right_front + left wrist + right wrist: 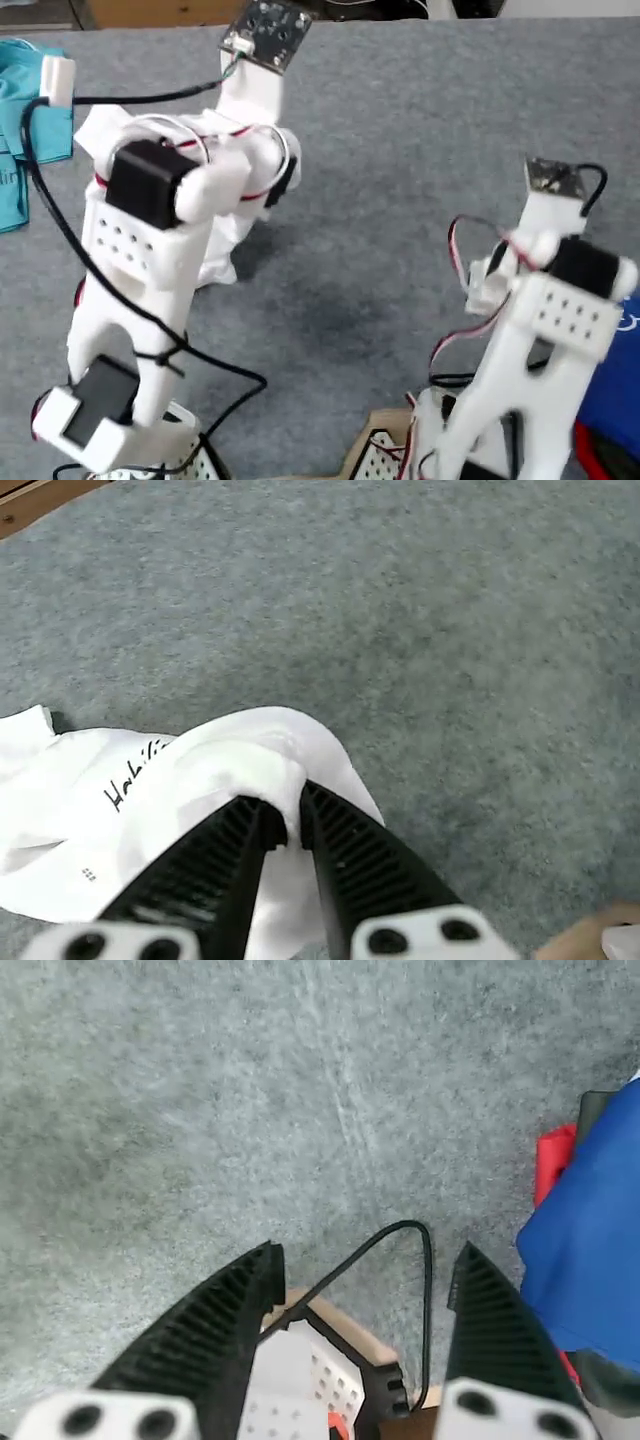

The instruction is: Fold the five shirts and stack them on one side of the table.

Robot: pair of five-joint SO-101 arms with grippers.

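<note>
White shirt (150, 790): crumpled on the left half of the table (420, 150), one fold bunched and raised; left gripper (288, 815): clamped on that fold, the jaws nearly meeting; right gripper (368, 1255): spread wide and empty over the table's near edge by its own base; teal shirt (20, 120): at the table's far left edge, cut off; blue shirt (590, 1230): at the table's right edge, cut off, a red cloth (552, 1160) under it. Risk: the pinch takes little cloth, so the fold may slip free, or the shirt may drag in a heap with one corner held. Obscured: the left arm covers most of the white shirt in the high view; sleeves and hem cannot be told apart.
</note>
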